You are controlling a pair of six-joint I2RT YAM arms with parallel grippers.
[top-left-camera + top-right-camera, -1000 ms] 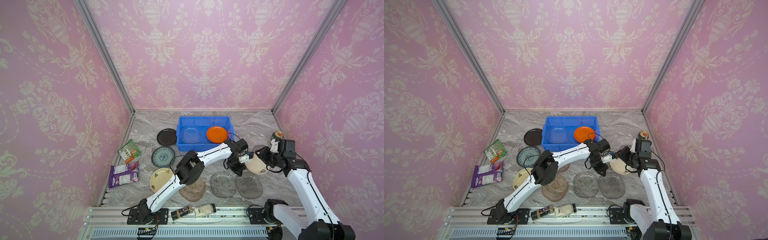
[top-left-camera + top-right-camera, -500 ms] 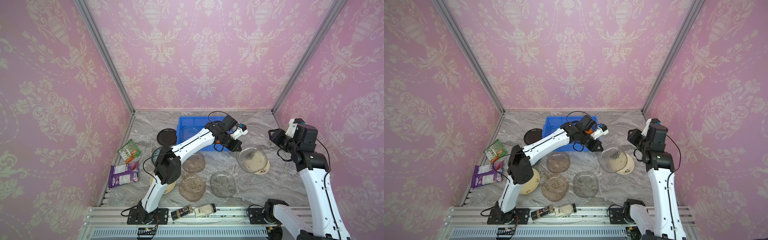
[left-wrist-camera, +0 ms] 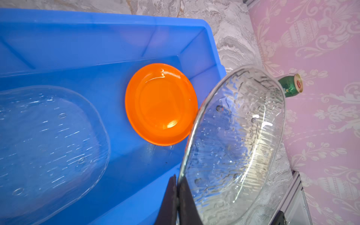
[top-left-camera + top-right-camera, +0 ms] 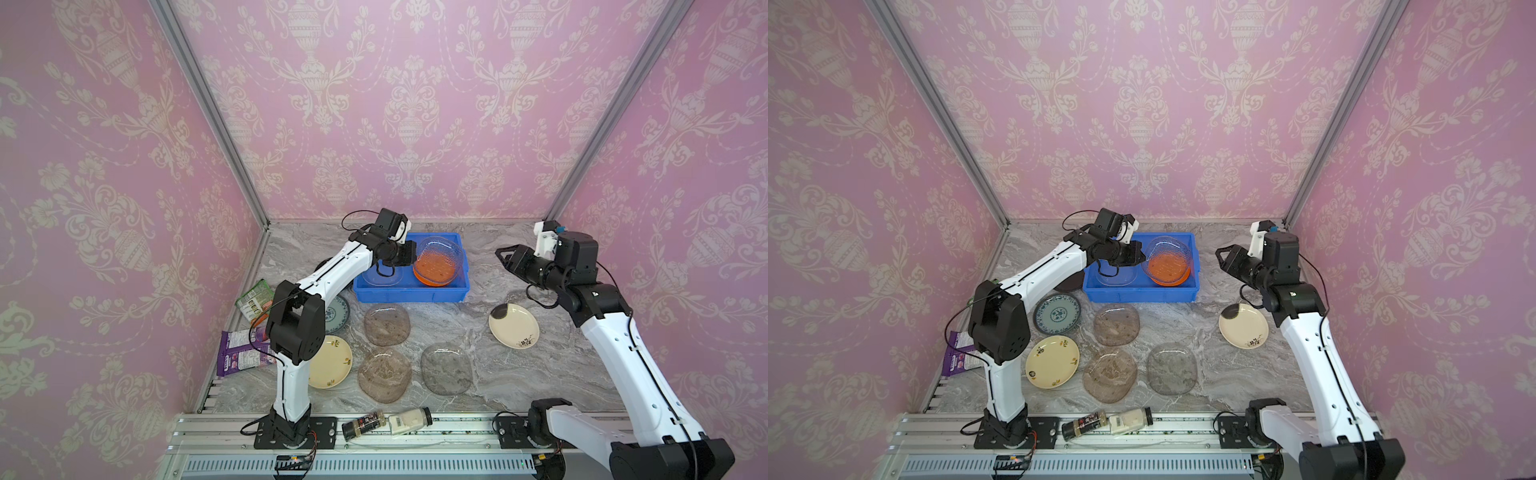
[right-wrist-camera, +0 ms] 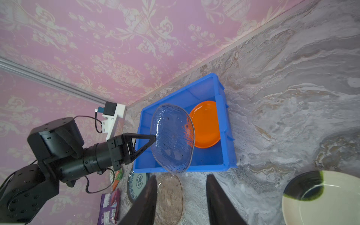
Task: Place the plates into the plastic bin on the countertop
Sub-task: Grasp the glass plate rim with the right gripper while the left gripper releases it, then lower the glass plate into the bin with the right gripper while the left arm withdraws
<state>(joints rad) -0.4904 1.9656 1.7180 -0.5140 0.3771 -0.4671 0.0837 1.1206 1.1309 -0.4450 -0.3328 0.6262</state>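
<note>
At far centre of the countertop [image 4: 457, 328] the left gripper [image 5: 154, 138], fingers clamped on the rim of a clear plate [image 5: 172, 138], holds it tilted on edge over the right half of the plastic bin [image 5: 204, 167], above an orange plate [image 5: 206, 124] lying inside; right gripper [image 5: 181, 176] hangs to the right, fingers apart, empty.

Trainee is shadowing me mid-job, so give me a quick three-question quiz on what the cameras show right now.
1. True or false: the left claw grips a clear plate tilted above the plastic bin.
2. Which plate lies flat in the bin beside the orange plate? A. a black one B. another clear one C. a teal-patterned one
3. Fill in: the right claw is ___ and holds nothing.
Key: 1 true; 2 B; 3 open.
</note>
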